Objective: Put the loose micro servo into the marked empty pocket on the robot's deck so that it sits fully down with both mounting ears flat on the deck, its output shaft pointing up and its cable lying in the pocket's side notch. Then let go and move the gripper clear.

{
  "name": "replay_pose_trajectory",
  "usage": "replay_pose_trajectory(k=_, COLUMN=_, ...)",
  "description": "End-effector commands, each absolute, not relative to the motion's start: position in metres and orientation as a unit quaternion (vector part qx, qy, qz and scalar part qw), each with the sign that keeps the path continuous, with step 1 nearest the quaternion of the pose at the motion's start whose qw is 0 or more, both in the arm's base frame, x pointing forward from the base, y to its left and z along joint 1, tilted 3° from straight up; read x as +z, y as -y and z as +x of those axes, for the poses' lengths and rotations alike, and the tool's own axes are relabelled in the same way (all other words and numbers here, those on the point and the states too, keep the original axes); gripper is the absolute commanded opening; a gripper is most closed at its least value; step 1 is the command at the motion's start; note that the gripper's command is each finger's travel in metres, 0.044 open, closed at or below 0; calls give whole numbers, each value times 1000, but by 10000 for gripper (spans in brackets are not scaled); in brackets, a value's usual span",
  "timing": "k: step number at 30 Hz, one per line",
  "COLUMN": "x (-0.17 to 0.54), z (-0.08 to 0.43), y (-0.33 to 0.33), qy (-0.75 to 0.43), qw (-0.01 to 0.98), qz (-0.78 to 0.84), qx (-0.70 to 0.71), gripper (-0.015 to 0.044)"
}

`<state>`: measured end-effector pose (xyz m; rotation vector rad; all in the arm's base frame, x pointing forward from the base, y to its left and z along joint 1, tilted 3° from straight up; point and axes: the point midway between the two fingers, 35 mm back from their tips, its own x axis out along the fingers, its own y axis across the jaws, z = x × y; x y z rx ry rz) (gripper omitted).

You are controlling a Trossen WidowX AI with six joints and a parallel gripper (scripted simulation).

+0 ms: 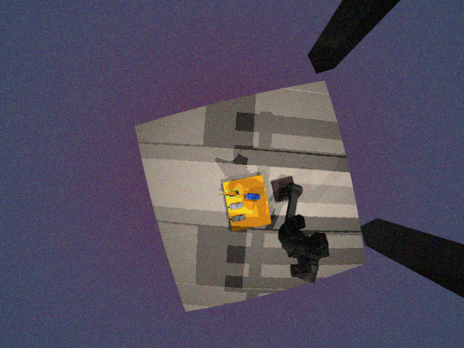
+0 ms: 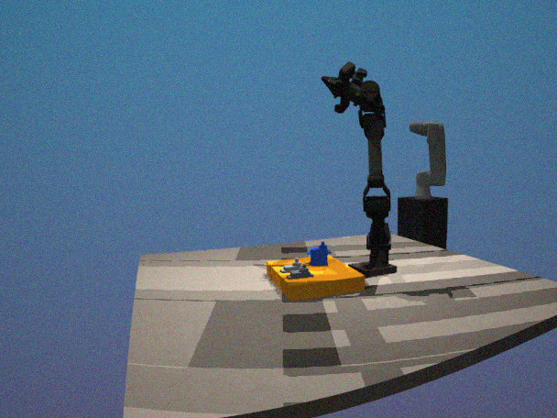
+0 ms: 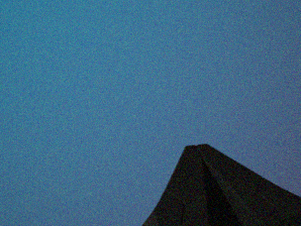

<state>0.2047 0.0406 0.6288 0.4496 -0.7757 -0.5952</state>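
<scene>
The loose blue micro servo (image 1: 252,196) (image 2: 318,256) stands on the orange deck (image 1: 262,219) (image 2: 330,288), with its shaft nub up and its ears well above the deck. It is beside the marked pocket (image 1: 233,193), on the arm-base side. The pocket has a green outline, and thin orange-brown strands show at it and out past the deck's edge; whether they lie in the side notch is too small to tell. My gripper (image 2: 323,79) (image 3: 195,155) is shut and empty, high above the table and far from the servo. The wrist view shows only its closed fingers.
Two grey servos (image 1: 236,206) (image 1: 238,218) sit in the deck in a row with the pocket. My arm's base (image 2: 373,269) stands beside the deck. A grey arm on a black pedestal (image 2: 422,222) is behind. Two black beams (image 1: 343,34) (image 1: 416,252) show in the top view.
</scene>
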Motion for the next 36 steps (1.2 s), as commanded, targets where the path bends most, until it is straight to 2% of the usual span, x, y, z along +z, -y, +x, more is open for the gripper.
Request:
replay_pose_trajectory(k=1, x=635, z=183, y=-26, qy=384, qw=851, qz=223, qx=-282, gripper=0)
replay_pose_trajectory(k=21, x=644, z=114, y=29, qy=419, qw=823, qz=268, qx=-273, gripper=0)
replay_pose_trajectory(k=36, x=633, z=83, y=85, qy=408, qw=812, qz=305, qx=-284, gripper=0)
